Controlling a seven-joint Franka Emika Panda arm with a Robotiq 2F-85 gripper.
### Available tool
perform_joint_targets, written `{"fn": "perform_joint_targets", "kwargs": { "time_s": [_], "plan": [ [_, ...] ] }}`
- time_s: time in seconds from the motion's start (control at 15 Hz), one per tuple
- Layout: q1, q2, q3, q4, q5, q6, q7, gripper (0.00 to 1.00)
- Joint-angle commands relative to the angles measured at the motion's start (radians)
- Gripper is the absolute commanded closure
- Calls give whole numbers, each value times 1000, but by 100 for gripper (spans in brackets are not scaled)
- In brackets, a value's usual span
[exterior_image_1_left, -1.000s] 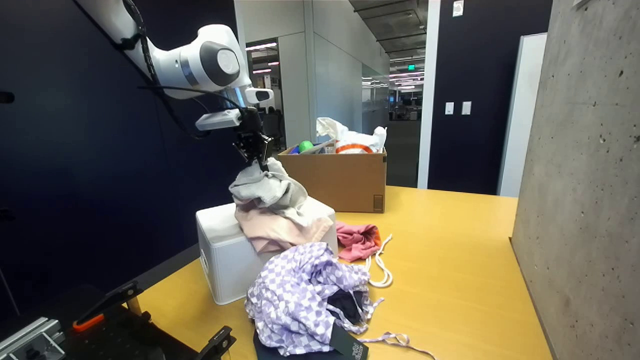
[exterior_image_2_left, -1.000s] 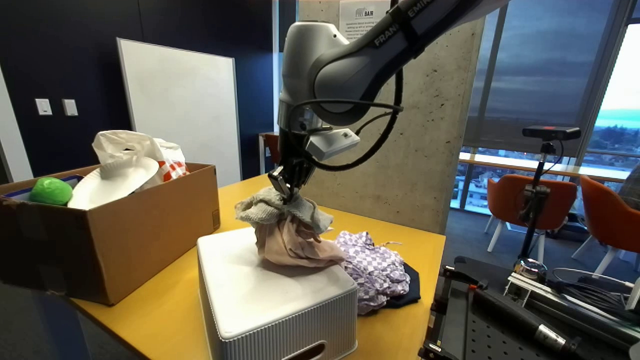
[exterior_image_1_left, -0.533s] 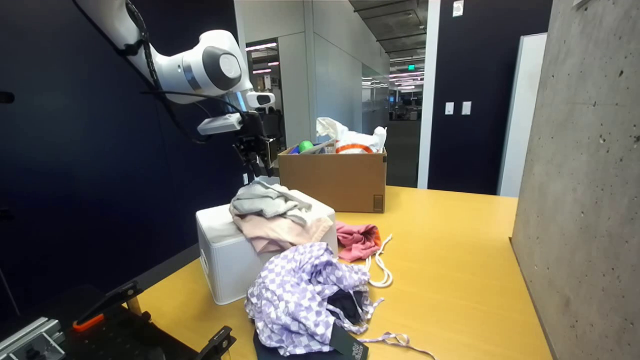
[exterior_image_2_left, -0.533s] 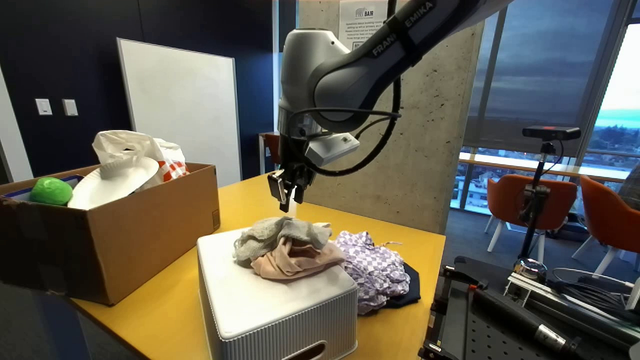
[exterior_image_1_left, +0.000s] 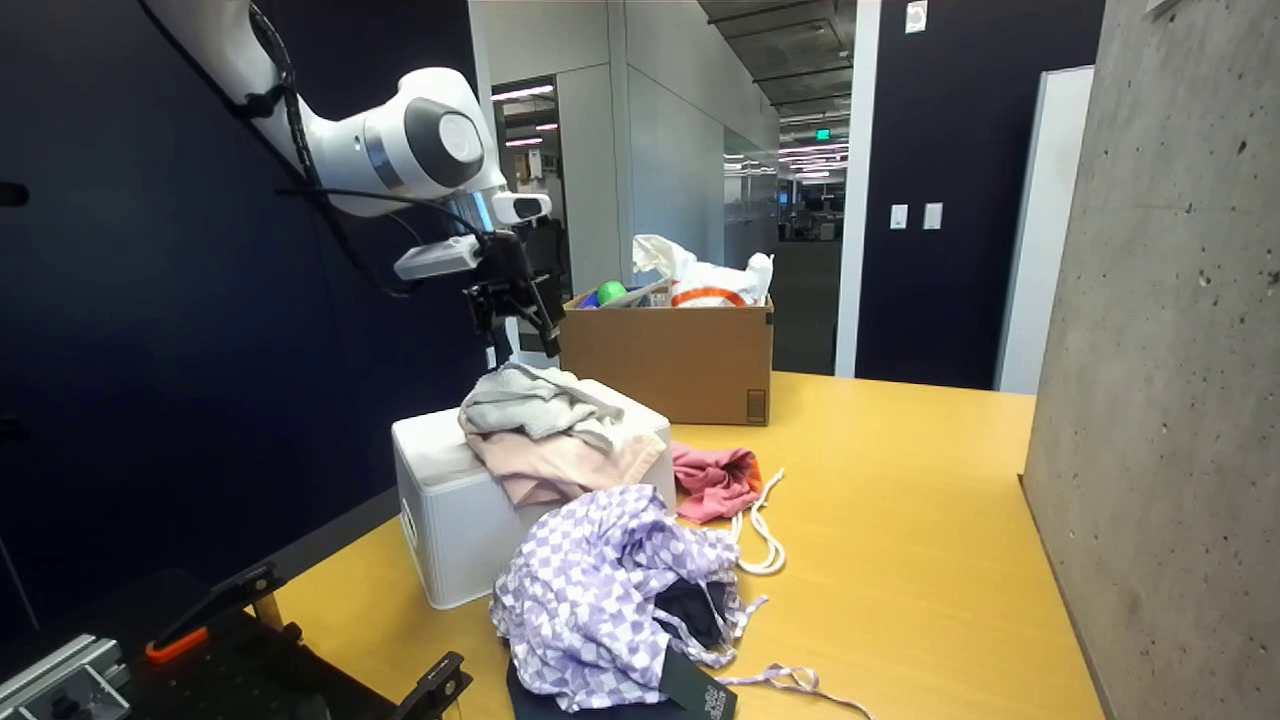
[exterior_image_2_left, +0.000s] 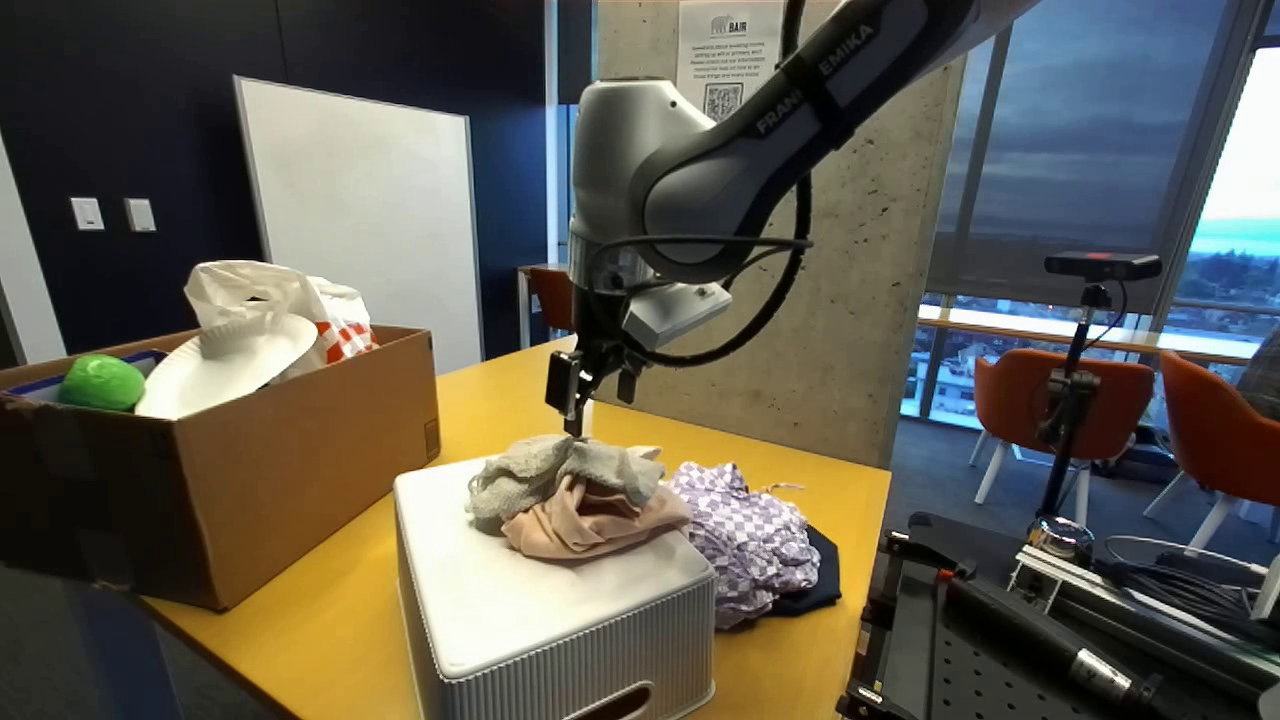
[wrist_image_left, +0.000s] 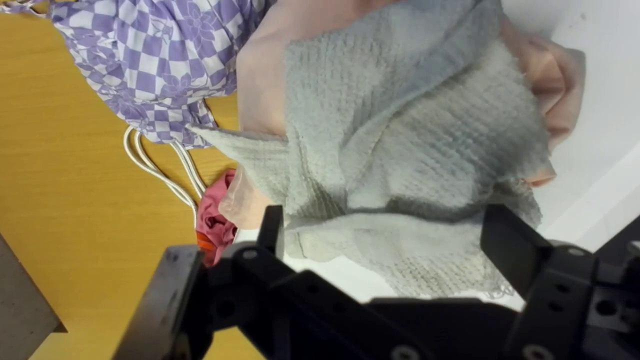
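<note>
grey crinkly cloth (wrist_image_left: 425, 145), heaped in folds, edge frayed

The gray cloth (wrist_image_left: 400, 150) partly hides the pink cloth (wrist_image_left: 261, 95) (the black tag (exterior_image_1_left: 697, 686) is too small to read).

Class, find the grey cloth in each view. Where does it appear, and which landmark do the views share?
An exterior view: the grey cloth is left of centre, on the pink cloth.
An exterior view: the grey cloth is below centre, slightly left.
Wrist view: the grey cloth fills the middle, reaching the top edge.
Shared landmark, in all three: the checked cloth.
</note>
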Motion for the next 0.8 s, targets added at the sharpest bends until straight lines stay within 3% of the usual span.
{"fn": "perform_joint_targets", "kwargs": {
  "time_s": [0.0,0.27,0.33,0.47,0.73],
  "plan": [
    [11,51,3,15,-3,36,-9,0],
    [8,71,1,-1,13,71,-15,0],
    [9,72,1,-4,15,77,-16,25],
    [10,71,1,-9,16,84,-17,34],
    [14,64,-1,-17,13,92,-12,66]
  ]
}}
